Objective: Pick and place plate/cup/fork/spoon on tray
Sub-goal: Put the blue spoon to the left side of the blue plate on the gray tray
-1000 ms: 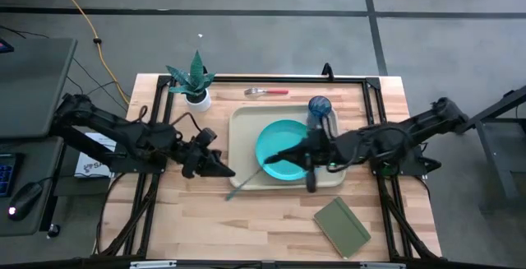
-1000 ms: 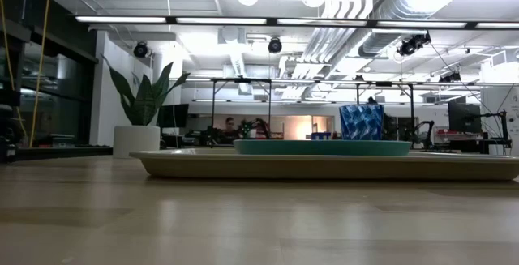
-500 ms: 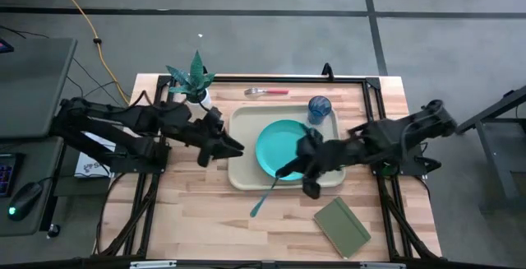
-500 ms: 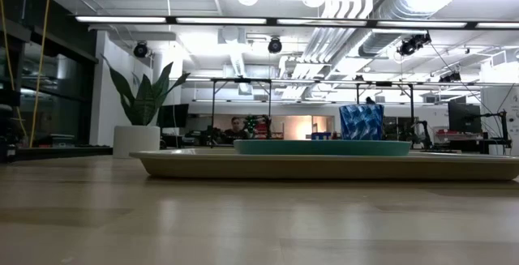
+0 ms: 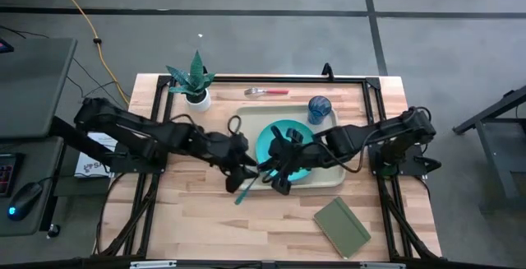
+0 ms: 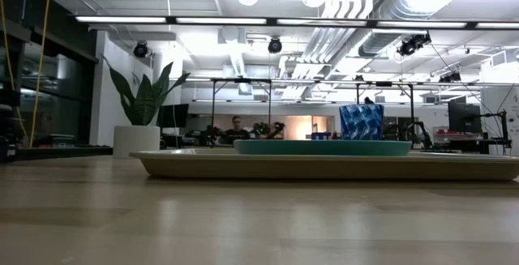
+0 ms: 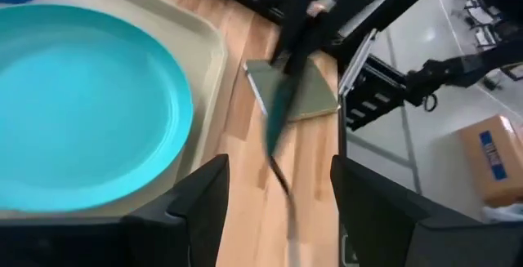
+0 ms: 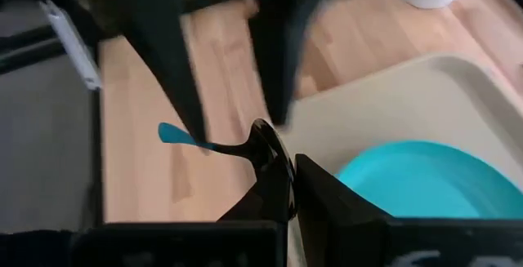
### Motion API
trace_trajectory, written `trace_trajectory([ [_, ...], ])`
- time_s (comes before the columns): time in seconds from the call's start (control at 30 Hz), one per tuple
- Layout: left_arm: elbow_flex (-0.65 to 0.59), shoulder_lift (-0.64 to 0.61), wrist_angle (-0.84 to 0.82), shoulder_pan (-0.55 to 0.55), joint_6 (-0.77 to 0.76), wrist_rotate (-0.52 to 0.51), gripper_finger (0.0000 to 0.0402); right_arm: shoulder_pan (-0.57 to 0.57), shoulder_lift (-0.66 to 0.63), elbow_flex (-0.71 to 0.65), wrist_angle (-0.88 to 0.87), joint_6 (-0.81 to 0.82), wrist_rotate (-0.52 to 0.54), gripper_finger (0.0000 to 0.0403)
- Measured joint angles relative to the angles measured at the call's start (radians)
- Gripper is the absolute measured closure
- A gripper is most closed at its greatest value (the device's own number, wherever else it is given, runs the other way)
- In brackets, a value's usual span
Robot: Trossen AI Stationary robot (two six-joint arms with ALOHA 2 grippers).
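The beige tray (image 5: 245, 125) holds the turquoise plate (image 5: 269, 140) and the blue cup (image 5: 319, 107). The red-handled fork (image 5: 267, 92) lies on the table beyond the tray's far rim. The spoon (image 5: 245, 191), light blue handle and metal bowl, is over the tray's near left corner with my right gripper (image 5: 273, 175) shut on it. My left gripper (image 5: 244, 170) has come in from the left and is open. Its fingers (image 7: 200, 206) stand on either side of the spoon's handle (image 7: 276, 128) without plainly touching it. In the low view the tray (image 6: 324, 166), plate (image 6: 324, 147) and cup (image 6: 361, 122) show, but not the spoon. My right gripper pinches the spoon at its bowl end (image 8: 263, 146) between its two fingers. The fingers come from the table's right, slanting down, roughly in line with the spoon. The blue handle (image 8: 173, 133) sticks out past the fingertips toward the table's near left, lifted off the table.
A potted plant (image 5: 196, 84) stands at the table's far left, beside the tray. A dark green notebook (image 5: 341, 226) lies on the near right of the table. Bare wood lies between the tray's near rim and the table's near edge.
My right gripper has carried the spoon along the tray's near rim, first toward the near edge and then toward the left. The handle stays pointing to the near left. My left gripper has reached rightward to the spoon and now has its fingers around the handle.
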Motion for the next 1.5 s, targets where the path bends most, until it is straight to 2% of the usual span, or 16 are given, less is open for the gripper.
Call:
trace_trajectory([
  [0.3, 0.000, 0.095, 0.129, -0.018, -0.002, -0.007, 0.0204, 0.000, 0.002, 0.000, -0.017, 0.025, -0.004, 0.0403],
  [0.53, 0.000, 0.081, 0.148, -0.016, 0.009, -0.113, 0.0214, 0.003, 0.002, -0.007, -0.039, 0.052, -0.005, 0.0403],
  [0.7, 0.000, 0.078, 0.133, -0.018, 0.010, -0.145, 0.0262, 0.003, 0.002, -0.008, -0.044, 0.053, -0.005, 0.0403],
  [0.93, 0.000, 0.078, 0.126, -0.018, 0.005, -0.192, 0.0382, 0.002, 0.002, -0.008, -0.043, 0.054, 0.002, 0.0403],
  [1.13, 0.001, 0.078, 0.100, -0.016, 0.007, -0.188, 0.0398, 0.002, 0.003, -0.008, -0.041, 0.045, -0.006, 0.0397],
  [1.23, 0.003, 0.078, 0.052, -0.017, 0.011, -0.182, 0.0400, 0.002, 0.002, -0.008, -0.056, 0.052, -0.052, 0.0382],
  [1.33, -0.004, 0.066, -0.045, -0.015, 0.017, -0.183, 0.0401, 0.007, -0.013, -0.008, -0.112, 0.053, -0.095, 0.0352],
  [1.5, -0.004, 0.041, -0.209, -0.015, 0.024, -0.215, 0.0401, 0.014, -0.047, -0.008, -0.254, 0.061, -0.045, 0.0274],
])
